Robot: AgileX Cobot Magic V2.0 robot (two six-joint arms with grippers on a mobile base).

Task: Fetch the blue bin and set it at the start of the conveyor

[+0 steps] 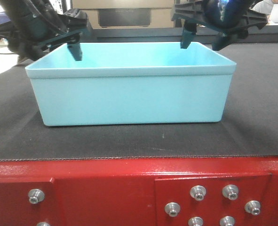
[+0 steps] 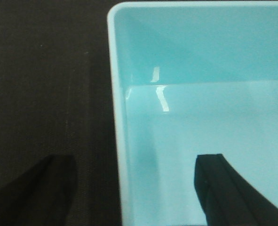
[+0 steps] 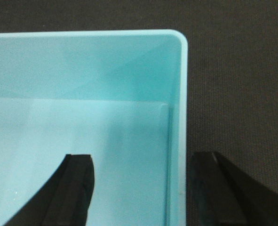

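Blue bin point(image 1: 129, 96) seated flat and upright on conveyor start point(image 1: 251, 132), just behind red frame point(image 1: 129, 188). Long wall parallel to frame edge; interior bare in both wrist views. Dark grey belt visible on all sides of bin. Silver bolt heads point(image 1: 197, 192) set in frame face, below and forward of bin.

Left gripper point(image 2: 129, 188) poised over left end wall of bin, spread wide. One finger point(image 2: 228, 193) inside bin, the other on the belt side of that wall, rim passing between them. No contact with rim evident in left wrist view; gap visible on both sides.

Right gripper point(image 3: 139, 188) likewise spread wide, straddling right end wall of bin. Inner finger point(image 3: 68, 193) above bin floor, outer finger above belt beside bin. Contact of outer finger with rim: cannot tell, edges close together in right wrist view.

In front view, both gripper bodies above bin rim level, fingertips reaching down near rim at rear corners.
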